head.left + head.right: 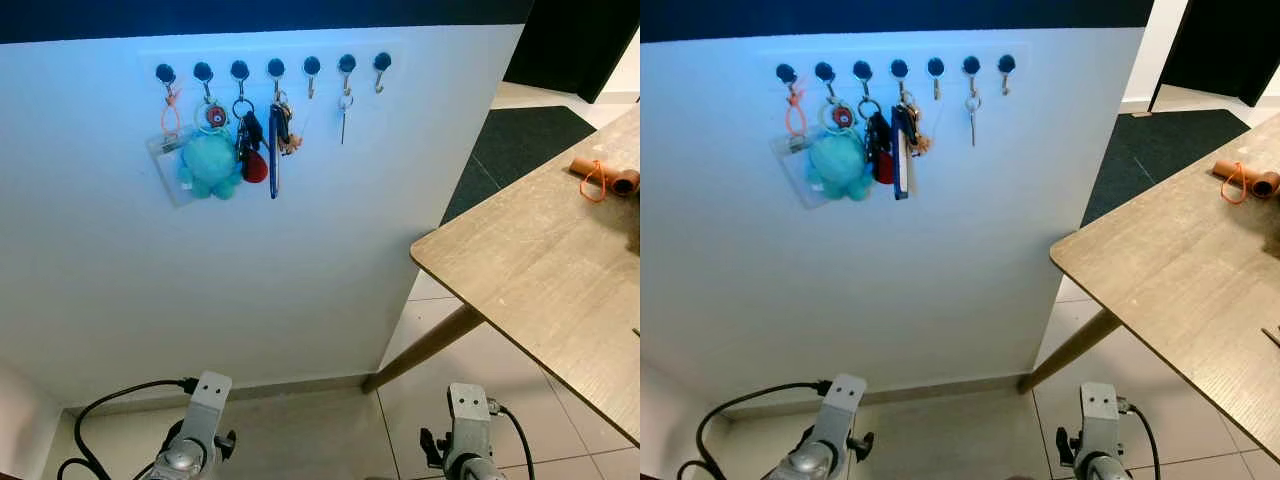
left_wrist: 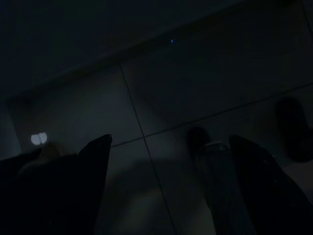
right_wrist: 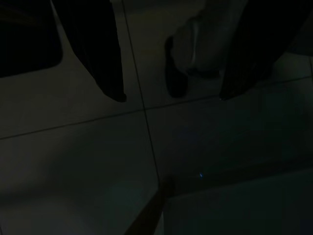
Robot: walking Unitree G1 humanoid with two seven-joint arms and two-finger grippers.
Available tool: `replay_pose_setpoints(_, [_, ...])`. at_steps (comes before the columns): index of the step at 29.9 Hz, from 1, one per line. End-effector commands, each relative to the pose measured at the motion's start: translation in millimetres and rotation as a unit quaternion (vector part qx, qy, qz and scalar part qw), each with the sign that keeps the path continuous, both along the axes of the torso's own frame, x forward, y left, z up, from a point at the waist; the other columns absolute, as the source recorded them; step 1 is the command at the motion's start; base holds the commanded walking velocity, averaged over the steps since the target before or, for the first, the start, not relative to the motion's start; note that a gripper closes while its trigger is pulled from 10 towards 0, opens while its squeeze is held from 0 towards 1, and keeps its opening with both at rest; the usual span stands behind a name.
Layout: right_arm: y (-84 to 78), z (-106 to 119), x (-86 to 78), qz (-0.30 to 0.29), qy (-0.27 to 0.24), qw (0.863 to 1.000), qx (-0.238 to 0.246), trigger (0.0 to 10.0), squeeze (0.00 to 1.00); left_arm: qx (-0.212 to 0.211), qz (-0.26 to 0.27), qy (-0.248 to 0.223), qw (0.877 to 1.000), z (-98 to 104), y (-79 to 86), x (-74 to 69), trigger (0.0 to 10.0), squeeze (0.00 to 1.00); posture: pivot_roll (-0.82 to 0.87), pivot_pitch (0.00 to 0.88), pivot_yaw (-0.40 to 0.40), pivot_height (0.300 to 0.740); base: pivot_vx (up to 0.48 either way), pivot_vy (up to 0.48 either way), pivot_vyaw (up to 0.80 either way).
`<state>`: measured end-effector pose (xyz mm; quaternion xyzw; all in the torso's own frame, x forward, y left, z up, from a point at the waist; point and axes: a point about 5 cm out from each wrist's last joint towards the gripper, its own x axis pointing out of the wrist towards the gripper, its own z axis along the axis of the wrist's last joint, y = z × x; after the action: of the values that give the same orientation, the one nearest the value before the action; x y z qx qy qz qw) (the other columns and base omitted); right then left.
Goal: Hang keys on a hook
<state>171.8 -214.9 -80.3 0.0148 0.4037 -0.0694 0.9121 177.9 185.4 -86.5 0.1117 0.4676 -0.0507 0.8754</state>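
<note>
A row of several dark hooks (image 1: 275, 68) runs along the top of a white wall. From the left hang an orange loop with a clear badge holder (image 1: 168, 150), a teal plush keychain (image 1: 210, 162), a key bunch with a red fob (image 1: 250, 150) and a blue tag (image 1: 274, 150). A single key (image 1: 343, 112) hangs further right; the hooks on either side of it, one (image 1: 311, 70) and one (image 1: 381, 66), are bare. Both arms hang low, left arm (image 1: 195, 430) and right arm (image 1: 468, 430). In the dark wrist views my left gripper (image 2: 171, 139) and right gripper (image 3: 172, 98) are open over floor tiles, holding nothing.
A wooden table (image 1: 540, 270) juts in from the right, its slanted leg (image 1: 425, 350) reaching the floor near the wall. On it lies a brown tube with an orange loop (image 1: 603, 176). A dark mat (image 1: 530, 140) lies beyond. A black cable (image 1: 110, 405) trails by my left arm.
</note>
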Motion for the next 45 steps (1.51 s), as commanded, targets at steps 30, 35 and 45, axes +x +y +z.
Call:
replay_pose_setpoints(30, [9.6,-2,-11.1,-0.094,-0.052,0.992,0.058,10.0,0.0,-0.005,0.054,0.015,0.998,-5,6.0,-11.9,10.0,0.0,0.03,0.0,0.006,0.74,0.0,0.0,0.0])
replay_pose_setpoints(35, [6.4,-6,-23.5,-0.116,-0.042,0.991,0.06,10.0,0.0,-0.009,0.071,0.012,0.997,-5,7.7,-12.3,10.0,0.0,0.03,0.0,0.01,0.74,0.0,0.0,0.0])
replay_pose_setpoints(45, [-4.1,-8,-35.8,-0.175,-0.048,0.981,0.062,10.0,0.0,-0.012,0.104,0.0,0.995,-2,10.8,-5.3,10.0,0.0,0.03,0.0,0.011,0.74,0.0,0.0,0.0])
